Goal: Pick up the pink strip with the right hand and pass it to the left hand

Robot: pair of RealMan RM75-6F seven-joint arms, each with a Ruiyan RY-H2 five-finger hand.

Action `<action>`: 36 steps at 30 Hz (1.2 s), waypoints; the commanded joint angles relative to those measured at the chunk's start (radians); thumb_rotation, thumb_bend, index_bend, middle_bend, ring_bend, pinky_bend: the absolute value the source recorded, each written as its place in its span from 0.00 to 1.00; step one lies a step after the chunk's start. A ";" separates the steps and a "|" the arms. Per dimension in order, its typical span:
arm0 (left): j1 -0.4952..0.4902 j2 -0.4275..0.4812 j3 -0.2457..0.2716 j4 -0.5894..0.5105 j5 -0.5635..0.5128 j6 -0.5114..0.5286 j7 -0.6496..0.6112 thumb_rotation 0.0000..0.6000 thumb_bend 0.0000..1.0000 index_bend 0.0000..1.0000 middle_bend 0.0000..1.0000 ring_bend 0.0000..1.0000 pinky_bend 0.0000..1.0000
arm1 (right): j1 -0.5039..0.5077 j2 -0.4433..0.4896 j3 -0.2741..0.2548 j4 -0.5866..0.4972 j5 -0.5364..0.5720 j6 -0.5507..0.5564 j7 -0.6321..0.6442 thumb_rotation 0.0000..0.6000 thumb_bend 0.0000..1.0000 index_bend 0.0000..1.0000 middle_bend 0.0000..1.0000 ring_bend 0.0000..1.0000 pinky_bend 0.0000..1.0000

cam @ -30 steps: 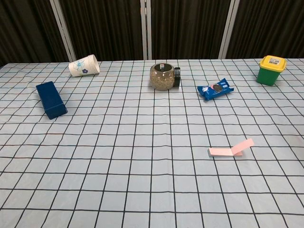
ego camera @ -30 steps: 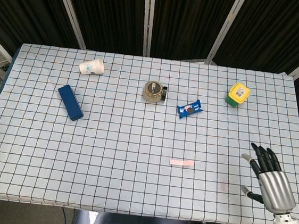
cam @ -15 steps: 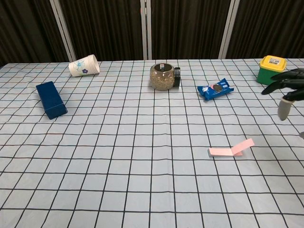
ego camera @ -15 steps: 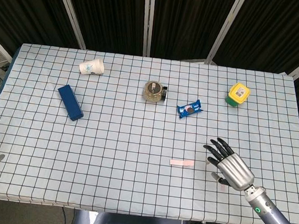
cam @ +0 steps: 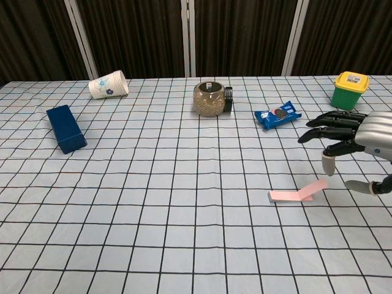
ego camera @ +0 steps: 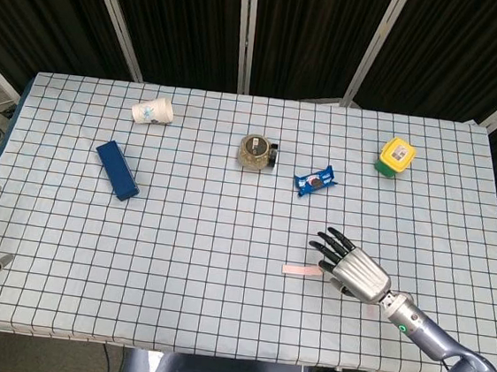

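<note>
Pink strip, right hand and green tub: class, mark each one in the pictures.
pink strip (cam: 293, 195): chest view, middle of its flat part.
right hand (ego camera: 353, 270): head view, silver back of the hand.
green tub (cam: 350, 90): chest view, front wall under the yellow lid.

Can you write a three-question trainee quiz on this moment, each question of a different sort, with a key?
1. True or false: the right hand already grips the pink strip.
2. Multiple choice: which object lies on its side near the table's far left? A) paper cup B) green container C) glass jar
3. Fill in: the blue snack packet lies between the glass jar and the ____ container.

Key:
1. False; the hand is open, fingers spread, above and to the right of the strip, which still lies on the table.
2. A
3. green
</note>
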 commanded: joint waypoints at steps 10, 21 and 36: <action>-0.008 -0.012 0.002 0.000 -0.005 -0.011 0.025 1.00 0.00 0.00 0.00 0.00 0.00 | 0.035 -0.134 -0.047 0.236 0.002 0.079 0.073 1.00 0.28 0.50 0.12 0.00 0.00; -0.010 -0.019 0.002 0.000 -0.012 -0.011 0.039 1.00 0.00 0.00 0.00 0.00 0.00 | 0.047 -0.201 -0.102 0.358 0.026 0.097 0.106 1.00 0.29 0.50 0.12 0.00 0.00; -0.012 -0.016 0.001 0.003 -0.021 -0.014 0.028 1.00 0.00 0.00 0.00 0.00 0.00 | 0.066 -0.239 -0.140 0.414 0.066 0.090 0.120 1.00 0.34 0.51 0.13 0.00 0.00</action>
